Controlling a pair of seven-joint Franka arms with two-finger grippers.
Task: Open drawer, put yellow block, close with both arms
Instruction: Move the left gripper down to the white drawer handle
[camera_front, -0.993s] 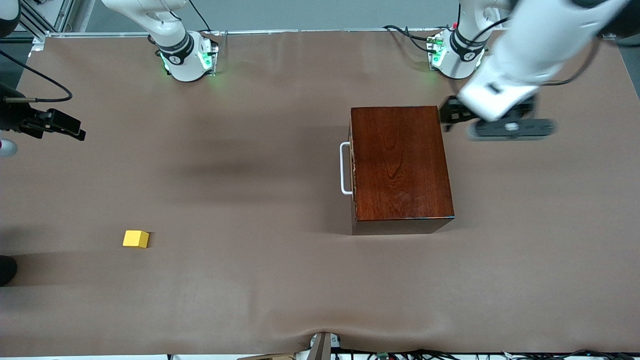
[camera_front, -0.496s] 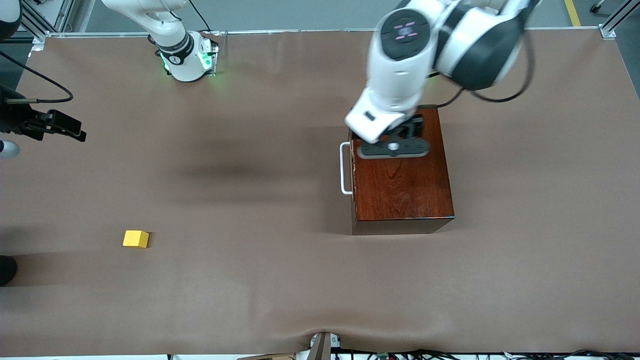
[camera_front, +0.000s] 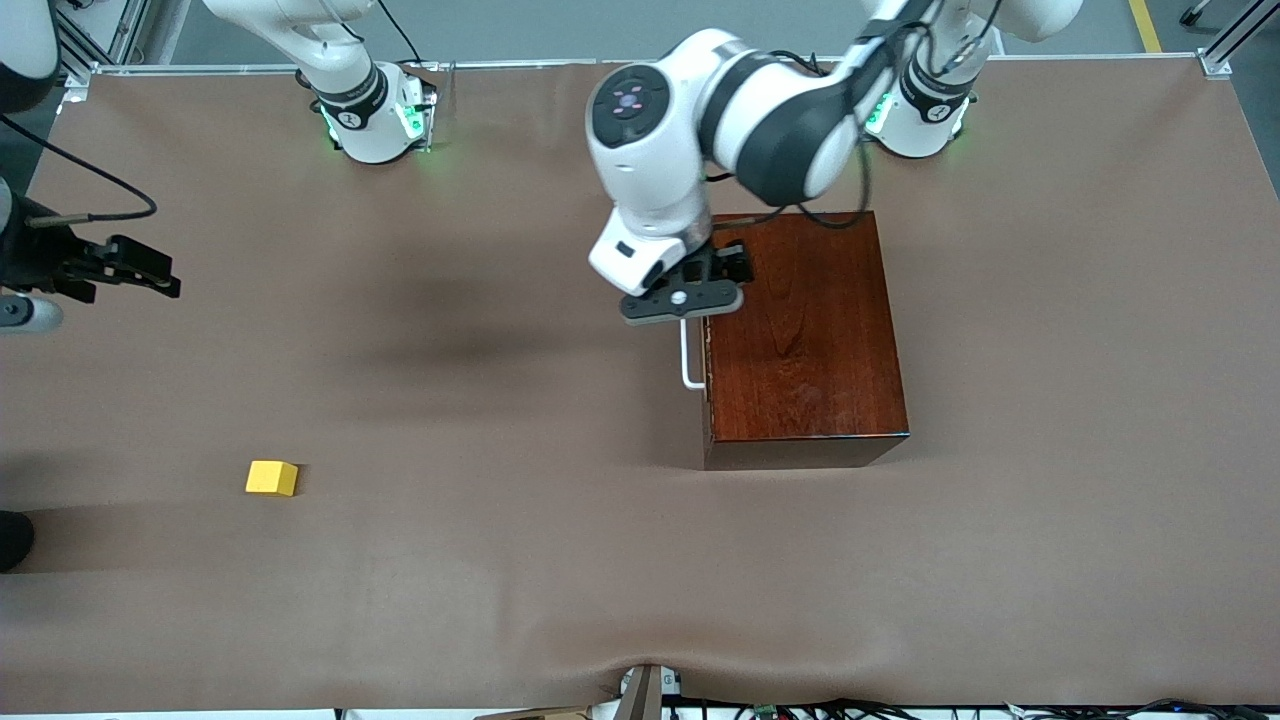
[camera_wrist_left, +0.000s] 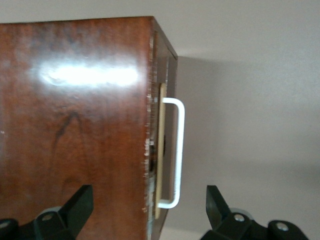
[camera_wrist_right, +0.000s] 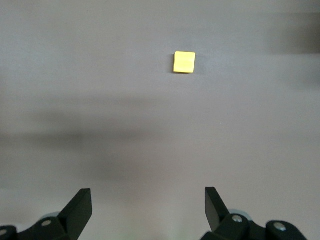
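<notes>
Front view puts the left tool (camera_front: 683, 300), fingers apart, over the shut drawer's handle (camera_front: 688, 355): opening is in hand, and next it must lower and close on the bar. Right tool (camera_front: 120, 268) waits spread wide; yellow block (camera_front: 271, 477) lies on the tabletop (camera_front: 500, 560), well apart.
</notes>
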